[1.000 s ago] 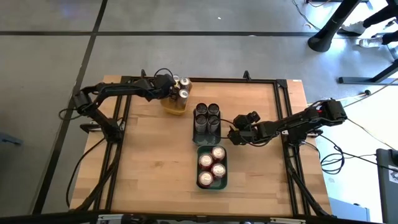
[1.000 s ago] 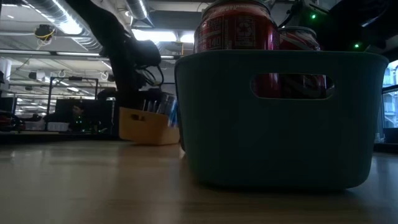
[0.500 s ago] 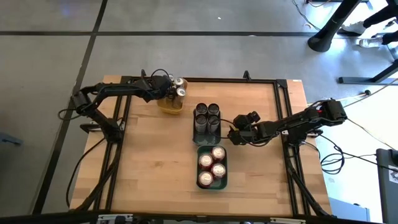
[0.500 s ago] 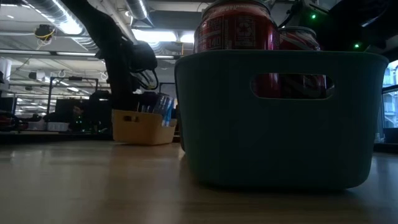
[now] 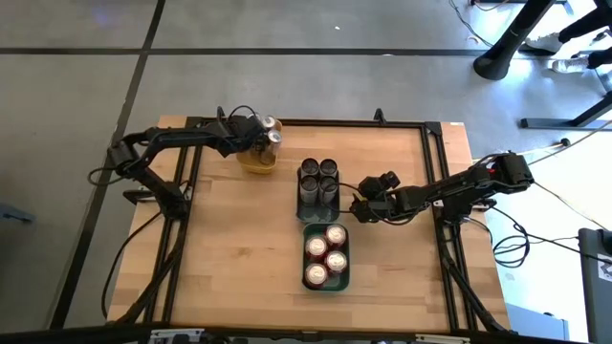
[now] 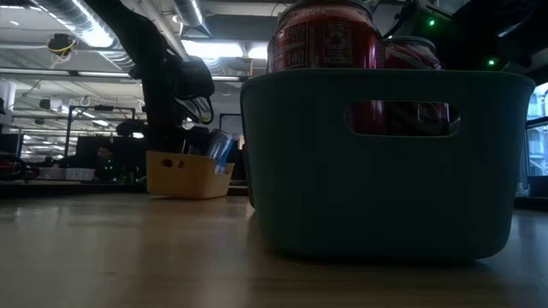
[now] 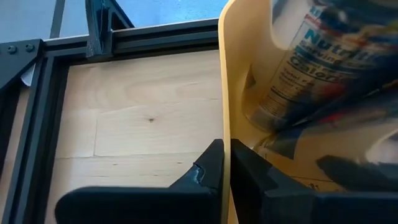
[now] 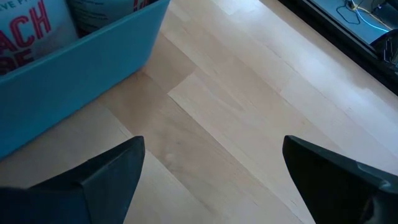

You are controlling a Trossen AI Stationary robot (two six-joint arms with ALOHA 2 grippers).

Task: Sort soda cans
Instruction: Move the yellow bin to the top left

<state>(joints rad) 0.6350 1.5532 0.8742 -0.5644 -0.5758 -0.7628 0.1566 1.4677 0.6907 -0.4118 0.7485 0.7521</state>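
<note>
A yellow tray (image 5: 258,161) with silver soda cans (image 5: 271,130) stands at the table's far left; the cans (image 6: 218,147) lean in it. My left gripper (image 7: 227,165) is shut on the tray's wall. A dark tray of dark cans (image 5: 317,182) stands at the middle of the table. A teal tray (image 5: 326,277) of red cans (image 5: 326,250) stands nearer. My right gripper (image 5: 359,205) hangs open just right of those two trays, with nothing between its fingers (image 8: 112,174). My left gripper pinches the yellow tray's side wall at its rim (image 7: 225,118), one finger inside the tray and one outside. The fingers slant down from the table's left. In the low view the tray's bottom (image 6: 184,192) is on the table.
A black frame (image 5: 316,122) runs along the table's far edge and both sides, close behind the yellow tray. Bare wood lies left of the trays and near the front edge. The teal tray (image 6: 385,162) fills most of the low view.
My left gripper has gone toward the table's left edge, staying shut on the yellow tray's wall. The tray with its cans has slid along the table with it, away from the dark tray.
</note>
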